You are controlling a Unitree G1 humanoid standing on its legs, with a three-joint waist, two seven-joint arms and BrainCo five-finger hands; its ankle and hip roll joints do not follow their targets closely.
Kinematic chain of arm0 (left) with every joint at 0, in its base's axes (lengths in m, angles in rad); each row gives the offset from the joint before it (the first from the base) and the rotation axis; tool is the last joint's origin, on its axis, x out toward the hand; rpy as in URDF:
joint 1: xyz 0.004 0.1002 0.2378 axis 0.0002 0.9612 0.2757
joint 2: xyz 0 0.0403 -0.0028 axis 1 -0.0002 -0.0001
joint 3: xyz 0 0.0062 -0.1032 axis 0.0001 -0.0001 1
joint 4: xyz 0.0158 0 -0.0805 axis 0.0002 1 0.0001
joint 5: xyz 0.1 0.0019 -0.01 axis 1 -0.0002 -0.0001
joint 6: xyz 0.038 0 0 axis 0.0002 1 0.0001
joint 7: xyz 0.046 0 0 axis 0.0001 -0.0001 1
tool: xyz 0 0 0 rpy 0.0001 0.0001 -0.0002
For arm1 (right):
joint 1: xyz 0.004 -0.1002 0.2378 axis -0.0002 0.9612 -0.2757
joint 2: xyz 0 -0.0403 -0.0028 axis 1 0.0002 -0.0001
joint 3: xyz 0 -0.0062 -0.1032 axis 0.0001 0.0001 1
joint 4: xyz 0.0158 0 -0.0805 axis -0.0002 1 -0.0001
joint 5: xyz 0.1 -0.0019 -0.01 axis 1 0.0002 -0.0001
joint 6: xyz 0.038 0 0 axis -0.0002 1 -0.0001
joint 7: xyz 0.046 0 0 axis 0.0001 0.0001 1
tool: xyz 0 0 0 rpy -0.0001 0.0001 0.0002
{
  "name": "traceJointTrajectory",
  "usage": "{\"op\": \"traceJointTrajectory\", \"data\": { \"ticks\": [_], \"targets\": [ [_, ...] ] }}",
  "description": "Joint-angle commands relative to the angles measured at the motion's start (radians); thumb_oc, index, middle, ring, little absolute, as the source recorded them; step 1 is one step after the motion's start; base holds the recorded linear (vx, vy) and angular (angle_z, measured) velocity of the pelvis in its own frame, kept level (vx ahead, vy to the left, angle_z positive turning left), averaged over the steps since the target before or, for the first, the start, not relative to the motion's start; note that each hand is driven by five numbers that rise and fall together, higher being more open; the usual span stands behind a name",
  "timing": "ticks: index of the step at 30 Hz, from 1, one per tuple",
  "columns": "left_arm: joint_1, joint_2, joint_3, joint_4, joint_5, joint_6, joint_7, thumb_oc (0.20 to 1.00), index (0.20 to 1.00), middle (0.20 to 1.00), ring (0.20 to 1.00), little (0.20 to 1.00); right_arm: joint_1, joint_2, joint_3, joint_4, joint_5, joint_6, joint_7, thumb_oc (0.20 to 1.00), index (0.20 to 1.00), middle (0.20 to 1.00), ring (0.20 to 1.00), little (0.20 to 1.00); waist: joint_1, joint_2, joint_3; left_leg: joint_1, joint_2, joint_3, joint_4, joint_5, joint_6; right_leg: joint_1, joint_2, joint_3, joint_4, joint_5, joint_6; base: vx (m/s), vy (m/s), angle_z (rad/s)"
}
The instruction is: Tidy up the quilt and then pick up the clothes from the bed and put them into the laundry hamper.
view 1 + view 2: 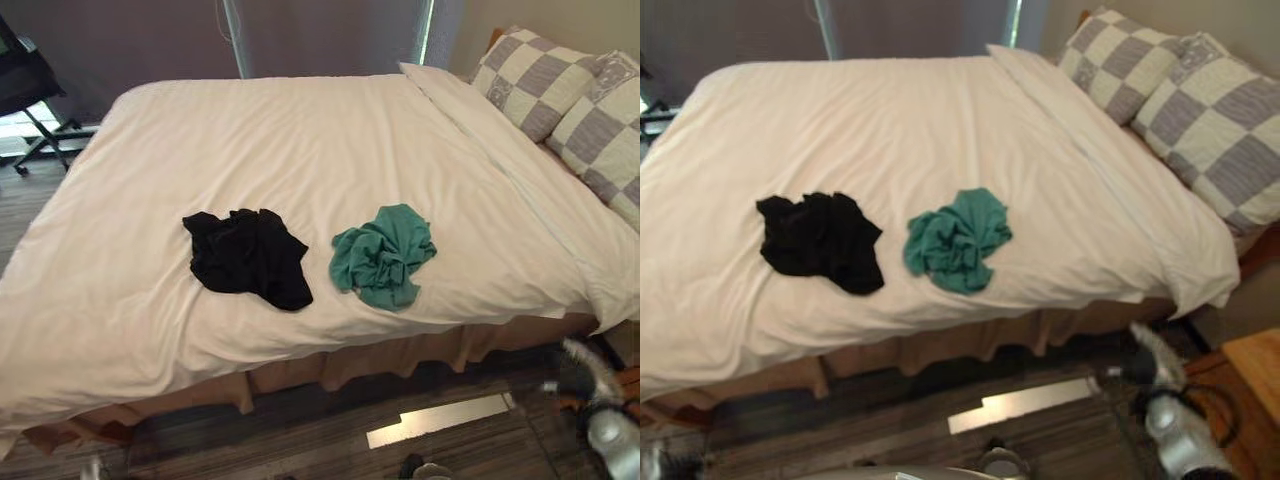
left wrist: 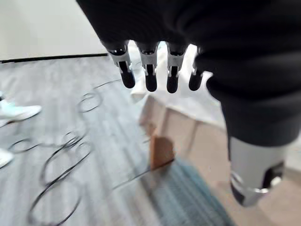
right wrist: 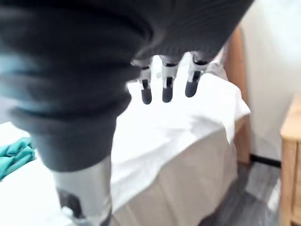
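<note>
Clothes are seen in two heaps on the quilt, which is spread flat over the bed with its head-end edge folded back in a band beside two checked pillows. A black garment is crumpled near the bed's near edge, toward the foot side, and a teal garment is bunched just beside it toward the head side, the two apart with bare quilt between them. Both heaps are untouched.

The right hand is held low off the bed's near head-end corner, where the quilt hangs over the edge; its fingers are extended and relaxed, nothing being held, and the teal garment is seen well apart from them across the quilt. The left hand is held beside the bed's foot-end corner above the grey plank floor; its fingers are likewise straight and empty, near the hanging quilt edge but not touching it. A black chair stands beyond the foot end. A person's white shoes are seen on the floor.
</note>
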Motion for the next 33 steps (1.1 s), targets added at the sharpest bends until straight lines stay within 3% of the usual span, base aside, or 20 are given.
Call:
{"op": "traceJointTrajectory", "data": {
  "ticks": [1, 6, 10, 11, 12, 14, 22, 27, 33],
  "targets": [
    [-0.133, 0.11, -0.05, -0.146, 0.077, -0.084, 0.073, 1.0, 1.0, 1.0, 1.0, 1.0, -0.179, -0.086, 0.038, -0.125, -0.074, -0.081, -0.027, 1.0, 1.0, 1.0, 1.0, 1.0, -0.012, -0.013, 0.109, -0.005, 0.07, 0.045, -0.002, -0.095, -0.054, -0.006, -0.125, 0.016, 0.046, -0.12, 0.096, -0.07, 0.021, -0.02],
    [-0.222, 0.117, -0.136, -0.286, 0.107, -0.106, 0.101, 1.0, 1.0, 1.0, 1.0, 1.0, -0.324, -0.088, 0.13, -0.209, -0.112, -0.096, -0.047, 1.0, 1.0, 1.0, 1.0, 1.0, -0.013, -0.007, 0.138, -0.02, 0.073, 0.051, -0.002, -0.088, -0.058, -0.03, -0.134, 0.018, 0.065, -0.121, 0.096, -0.01, 0.024, 0.02],
    [-0.352, 0.1, -0.258, -0.269, 0.213, -0.061, 0.12, 1.0, 1.0, 1.0, 1.0, 1.0, -0.479, -0.042, 0.259, -0.249, -0.153, -0.094, -0.065, 1.0, 1.0, 1.0, 1.0, 1.0, -0.026, -0.005, 0.185, -0.03, 0.074, 0.059, -0.002, -0.094, -0.065, -0.076, -0.142, 0.046, 0.099, -0.131, 0.105, -0.08, 0.032, -0.02],
    [-0.525, 0.23, -0.274, -0.58, 0.217, -0.003, 0.078, 1.0, 1.0, 1.0, 1.0, 1.0, -0.491, -0.068, 0.24, -0.284, -0.175, -0.069, -0.08, 1.0, 1.0, 1.0, 1.0, 1.0, -0.022, 0.001, 0.201, -0.055, 0.073, 0.059, -0.001, -0.075, -0.055, -0.098, -0.147, 0.037, 0.101, -0.115, 0.098, -0.11, 0.043, -0.12],
    [-0.471, 0.302, -0.219, -0.708, 0.224, -0.036, 0.03, 1.0, 1.0, 1.0, 1.0, 1.0, -0.45, -0.062, 0.201, -0.299, -0.147, -0.052, -0.06, 1.0, 1.0, 1.0, 1.0, 1.0, -0.01, 0.008, 0.218, -0.058, 0.074, 0.045, 0.0, -0.087, -0.059, -0.099, -0.153, 0.037, 0.112, -0.128, 0.105, -0.12, 0.016, -0.08],
    [-0.431, 0.342, -0.155, -0.707, 0.241, -0.037, 0.059, 1.0, 1.0, 1.0, 1.0, 1.0, -0.441, -0.078, 0.187, -0.315, -0.155, -0.054, -0.047, 1.0, 1.0, 1.0, 1.0, 1.0, -0.002, 0.009, 0.239, -0.064, 0.073, 0.042, 0.002, -0.085, -0.063, -0.112, -0.16, 0.041, 0.122, -0.13, 0.108, -0.02, 0.018, 0.19],
    [-0.656, 0.366, -0.197, -0.693, 0.3, 0.026, 0.086, 1.0, 1.0, 1.0, 1.0, 1.0, -0.47, -0.051, 0.211, -0.264, -0.165, -0.041, -0.041, 1.0, 1.0, 1.0, 1.0, 1.0, -0.029, 0.015, 0.317, -0.1, 0.064, 0.046, 0.004, -0.072, -0.063, -0.171, -0.174, 0.064, 0.138, -0.111, 0.118, -0.06, 0.024, -0.02],
    [-0.673, 0.373, -0.184, -0.698, 0.323, 0.044, 0.082, 1.0, 1.0, 1.0, 1.0, 1.0, -0.439, -0.03, 0.191, -0.253, -0.179, -0.034, -0.043, 1.0, 1.0, 1.0, 1.0, 1.0, -0.04, 0.023, 0.344, -0.104, 0.055, 0.049, 0.003, -0.072, -0.06, -0.182, -0.183, 0.068, 0.137, -0.098, 0.123, -0.04, 0.044, -0.08],
    [-0.701, 0.367, -0.196, -0.676, 0.372, 0.089, 0.065, 1.0, 1.0, 1.0, 1.0, 1.0, -0.393, -0.014, 0.162, -0.278, -0.16, -0.03, -0.058, 1.0, 1.0, 1.0, 1.0, 1.0, -0.062, 0.006, 0.351, -0.174, 0.049, 0.047, 0.002, -0.064, -0.061, -0.255, -0.19, 0.079, 0.128, -0.071, 0.132, -0.05, 0.023, -0.03]
  ]
}}
